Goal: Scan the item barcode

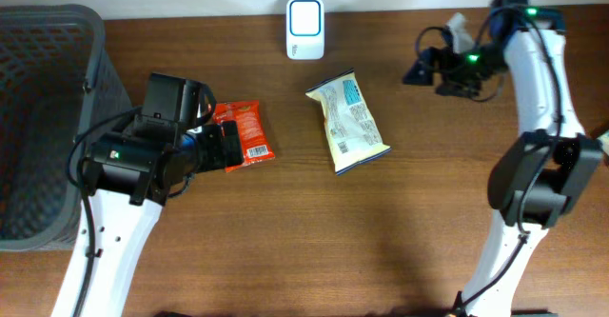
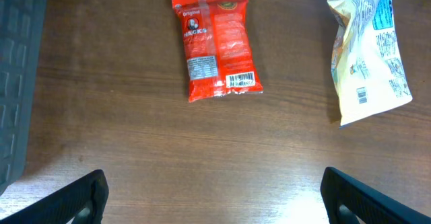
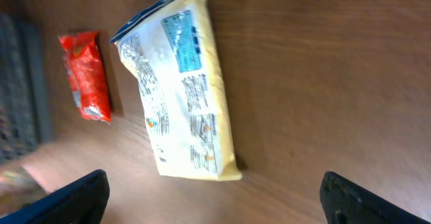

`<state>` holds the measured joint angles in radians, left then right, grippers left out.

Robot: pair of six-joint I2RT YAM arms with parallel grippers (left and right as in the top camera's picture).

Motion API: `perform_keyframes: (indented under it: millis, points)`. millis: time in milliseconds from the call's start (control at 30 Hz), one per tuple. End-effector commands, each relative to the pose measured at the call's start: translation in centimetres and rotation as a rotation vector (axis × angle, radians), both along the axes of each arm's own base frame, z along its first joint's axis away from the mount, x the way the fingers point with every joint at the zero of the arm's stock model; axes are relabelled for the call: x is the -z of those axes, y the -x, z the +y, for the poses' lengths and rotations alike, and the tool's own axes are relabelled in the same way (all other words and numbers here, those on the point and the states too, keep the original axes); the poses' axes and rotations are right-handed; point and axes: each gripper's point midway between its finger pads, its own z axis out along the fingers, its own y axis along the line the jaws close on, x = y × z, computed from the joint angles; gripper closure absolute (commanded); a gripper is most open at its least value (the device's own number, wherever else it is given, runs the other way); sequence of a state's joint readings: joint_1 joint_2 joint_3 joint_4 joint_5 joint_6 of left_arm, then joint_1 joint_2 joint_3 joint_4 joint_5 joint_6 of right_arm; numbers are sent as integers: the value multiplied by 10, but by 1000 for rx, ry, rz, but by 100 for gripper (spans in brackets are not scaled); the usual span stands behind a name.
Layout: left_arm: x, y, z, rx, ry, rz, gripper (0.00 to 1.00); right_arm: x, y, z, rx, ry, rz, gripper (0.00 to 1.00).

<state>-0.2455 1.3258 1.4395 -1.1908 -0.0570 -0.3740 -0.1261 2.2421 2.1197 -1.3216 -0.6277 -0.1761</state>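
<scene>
Two flat snack packets lie on the worktop (image 1: 314, 250) — a red packet (image 1: 245, 136) left of the white scanner (image 1: 304, 16) and nearer the robot, a yellow packet (image 1: 348, 123) just before it. Both look light, crinkly, slippery; pinching an edge seems safest. The left tool (image 1: 226, 146), spread and empty, hangs over the red packet's edge; the right tool (image 1: 419, 69), likewise released, hangs right of the scanner, apart from the yellow packet.

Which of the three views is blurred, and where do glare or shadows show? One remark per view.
Overhead: sharp, soft shadows on the table near the bottom edge. Left wrist: crisp, barcode on the red packet clear, pale sheen on the wood lower right. Right wrist: softest, print on the yellow packet smeared, basket at left edge blurred.
</scene>
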Motion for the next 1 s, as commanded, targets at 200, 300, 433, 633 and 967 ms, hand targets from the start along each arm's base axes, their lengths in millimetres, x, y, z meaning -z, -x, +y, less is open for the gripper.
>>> perform_keyframes:
  millis: [200,300,433,633,967]
  points:
    - [-5,-1,1,3,-3,-16,1,92,-33,107,-258,22,-122,1]
    - [-5,-1,1,3,-3,-16,1,118,-38,118,-215,35,-83,7]
    - [-5,-1,1,3,-3,-16,1,133,-29,120,-222,31,-30,96]
    - [-5,-1,1,3,-3,-16,1,73,-46,64,-30,204,-74,96]
    - [-5,-1,1,3,-3,-16,1,-20,-9,-70,571,1265,-143,96]
